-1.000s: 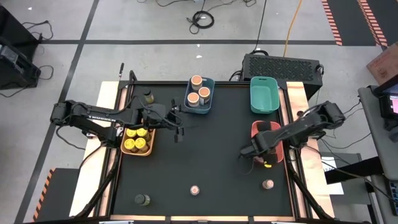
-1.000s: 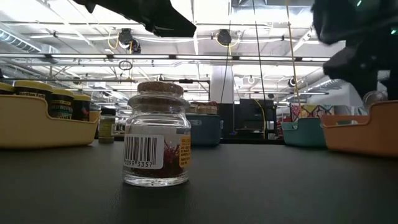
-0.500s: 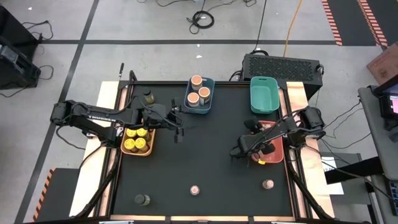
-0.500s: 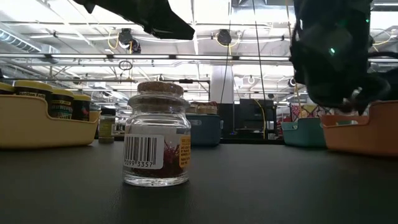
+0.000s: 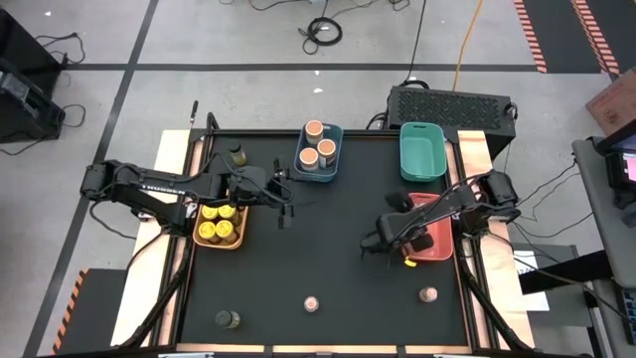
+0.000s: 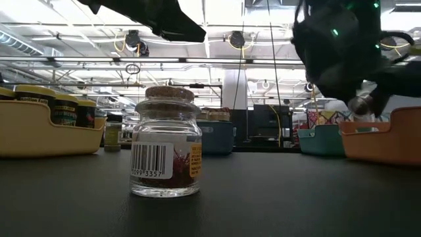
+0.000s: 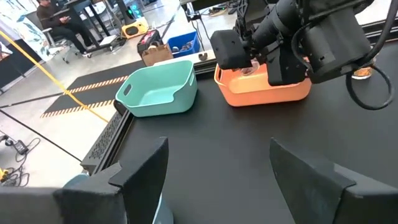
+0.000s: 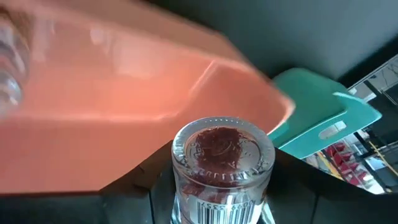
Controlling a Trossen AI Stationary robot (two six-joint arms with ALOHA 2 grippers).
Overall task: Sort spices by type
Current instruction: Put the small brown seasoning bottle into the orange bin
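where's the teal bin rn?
High view: the teal bin sits at the table's far right, right of the blue bin and beyond the red bin.

A clear glass jar with cork lid stands on the matt black table.

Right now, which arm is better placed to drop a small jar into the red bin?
Right: its claw grips a small jar beside the red bin. The left claw hangs open and empty, far off.
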